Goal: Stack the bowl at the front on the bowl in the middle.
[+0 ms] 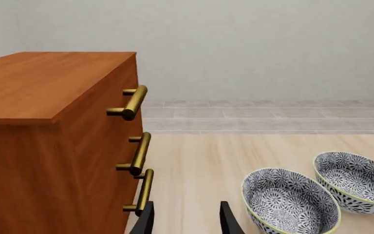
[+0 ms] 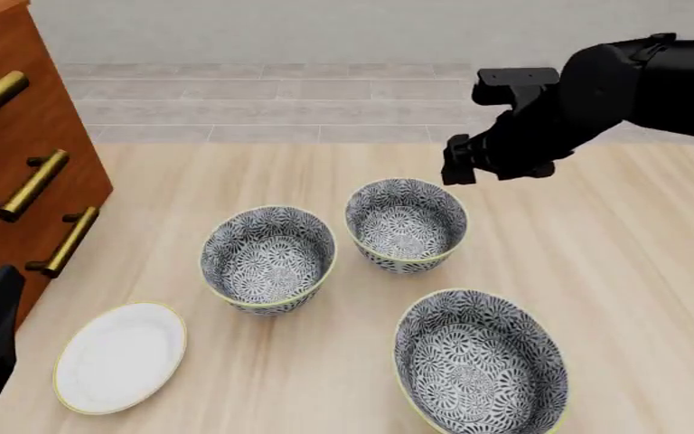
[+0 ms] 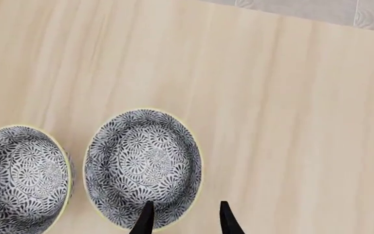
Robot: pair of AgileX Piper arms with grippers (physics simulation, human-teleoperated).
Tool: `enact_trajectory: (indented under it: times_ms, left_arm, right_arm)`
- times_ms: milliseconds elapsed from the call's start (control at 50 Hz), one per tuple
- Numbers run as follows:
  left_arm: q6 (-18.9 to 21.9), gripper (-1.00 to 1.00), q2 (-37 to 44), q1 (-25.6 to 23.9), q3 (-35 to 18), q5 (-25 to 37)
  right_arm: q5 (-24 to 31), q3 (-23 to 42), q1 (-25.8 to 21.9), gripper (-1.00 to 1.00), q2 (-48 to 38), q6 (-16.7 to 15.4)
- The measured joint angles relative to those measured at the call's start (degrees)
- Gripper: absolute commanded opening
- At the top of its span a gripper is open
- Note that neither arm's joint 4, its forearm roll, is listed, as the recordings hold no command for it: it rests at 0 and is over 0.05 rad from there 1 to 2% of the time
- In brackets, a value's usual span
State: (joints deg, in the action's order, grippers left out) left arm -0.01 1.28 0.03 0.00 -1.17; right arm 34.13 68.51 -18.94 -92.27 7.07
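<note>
The right pincer (image 3: 183, 219) shows only its two dark fingertips in its wrist view, spread apart with nothing between them; one tip overlaps the rim of a patterned bowl below it, though contact cannot be judged from above. In the front view that pincer (image 2: 462, 172) is mostly hidden by the bulky black arm and hangs above the table (image 2: 636, 271) just beyond the far bowl (image 2: 405, 223). The left pincer (image 1: 187, 219) likewise shows only two tips, spread and empty; in the front view just a dark corner of that arm appears at the near left edge, its fingers cut off. The bowl in the middle (image 2: 268, 258) stands upright left of the far bowl, close beside it but apart. The bowl at the front (image 2: 480, 362) sits alone near the right, well apart from both, its near rim cut off by the picture's bottom edge. A flat white plate (image 2: 120, 357) lies near left. A wooden drawer cabinet (image 2: 22, 154) with three brass handles (image 2: 28, 185) stands at the left, only partly in view.
</note>
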Motion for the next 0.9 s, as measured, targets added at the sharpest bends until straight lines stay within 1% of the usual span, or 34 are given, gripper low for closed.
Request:
enact_trajectory:
  times_ms: [480, 900]
  left_arm:
    - [0.0, 1.0, 0.28, -0.01, 0.0, -0.27]
    - [0.0, 1.0, 0.31, -0.01, 0.0, -0.29]
  right_arm:
    - [-5.21, -1.49, 0.46, 1.0, -5.68, 0.67]
    - [-8.01, -3.4, 0.18, 1.0, -8.19, 1.51]
